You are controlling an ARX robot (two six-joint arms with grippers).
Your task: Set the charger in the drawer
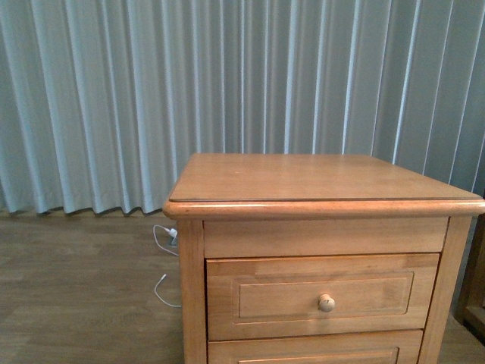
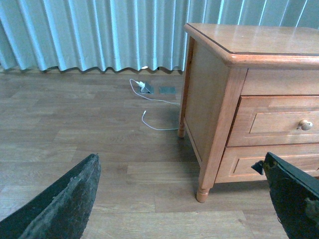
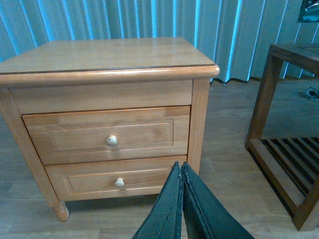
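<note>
Your nightstand (image 1: 318, 182) stands ahead with both drawers shut. The taller drawer (image 3: 107, 134) sits above the shorter drawer (image 3: 117, 179), each with a pale knob. The charger is plugged into the floor outlet near the curtain. A thin white cord (image 2: 149, 107) lies on the floor at ten o'clock. Your left tool (image 2: 179, 199) is spread wide; your right tool (image 3: 182, 199) is pressed closed, holding nothing.

floor (image 2: 75, 129): wood planks | on it: nightstand (image 1: 318, 189), charger, thin white cord (image 2: 149, 107)
</note>
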